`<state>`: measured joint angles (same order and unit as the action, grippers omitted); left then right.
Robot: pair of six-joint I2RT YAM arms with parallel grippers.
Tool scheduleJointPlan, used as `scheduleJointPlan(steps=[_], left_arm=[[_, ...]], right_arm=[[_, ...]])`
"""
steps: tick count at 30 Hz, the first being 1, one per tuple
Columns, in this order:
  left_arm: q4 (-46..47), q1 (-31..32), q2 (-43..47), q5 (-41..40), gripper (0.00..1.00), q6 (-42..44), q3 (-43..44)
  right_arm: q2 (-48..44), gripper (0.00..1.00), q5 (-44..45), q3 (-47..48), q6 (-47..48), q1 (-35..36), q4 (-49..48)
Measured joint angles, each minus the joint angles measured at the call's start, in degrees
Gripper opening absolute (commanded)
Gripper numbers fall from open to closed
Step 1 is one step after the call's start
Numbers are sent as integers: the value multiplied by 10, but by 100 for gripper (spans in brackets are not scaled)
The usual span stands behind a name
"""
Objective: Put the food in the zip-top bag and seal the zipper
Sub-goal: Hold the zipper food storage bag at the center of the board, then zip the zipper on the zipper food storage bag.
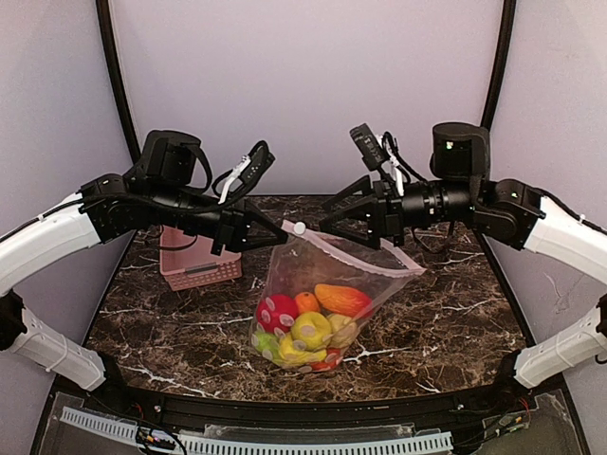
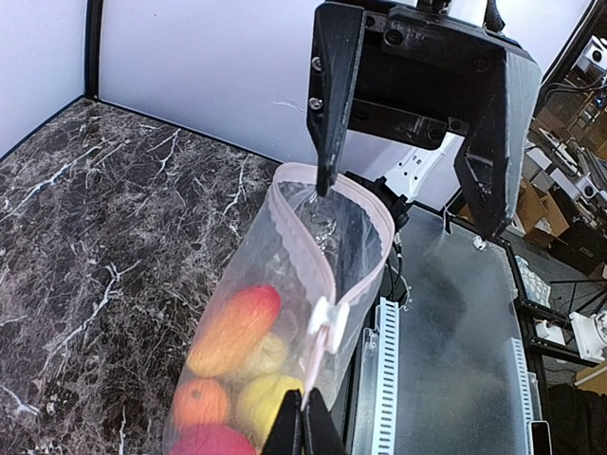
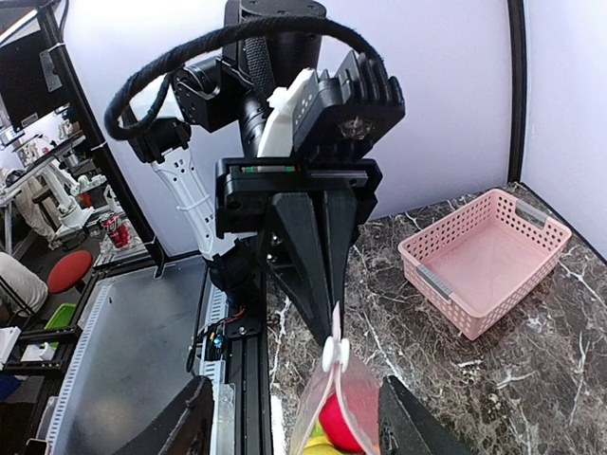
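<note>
The clear zip-top bag (image 1: 327, 275) hangs by its left top corner, with its bottom on the marble table. The food (image 1: 308, 327) fills its bottom: red, orange, yellow and green toy fruits, also in the left wrist view (image 2: 232, 332). The pink zipper (image 1: 356, 254) runs along the open mouth, and its white slider (image 1: 299, 228) sits near the left end. My left gripper (image 1: 268, 234) is shut on the zipper strip's end just behind the slider (image 2: 327, 322). My right gripper (image 1: 332, 216) is open and straddles the mouth near the slider (image 3: 334, 354) without holding it.
A pink slotted basket (image 1: 199, 261) stands empty at the back left of the table, also in the right wrist view (image 3: 484, 261). The dark marble tabletop (image 1: 455, 313) is ringed by white walls. A white slotted rail (image 1: 285, 441) runs along the near edge.
</note>
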<state>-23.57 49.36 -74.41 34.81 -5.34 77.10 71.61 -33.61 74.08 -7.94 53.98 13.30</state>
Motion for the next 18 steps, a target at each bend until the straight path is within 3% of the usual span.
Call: scheduleJointPlan(steps=[9,18], left_arm=[[0,0,0,8,1,2,0],[0,0,0,10,1,2,0]], right_arm=[[77,33,7,48,4,6,19],[92,13,2,58,13,14,35]])
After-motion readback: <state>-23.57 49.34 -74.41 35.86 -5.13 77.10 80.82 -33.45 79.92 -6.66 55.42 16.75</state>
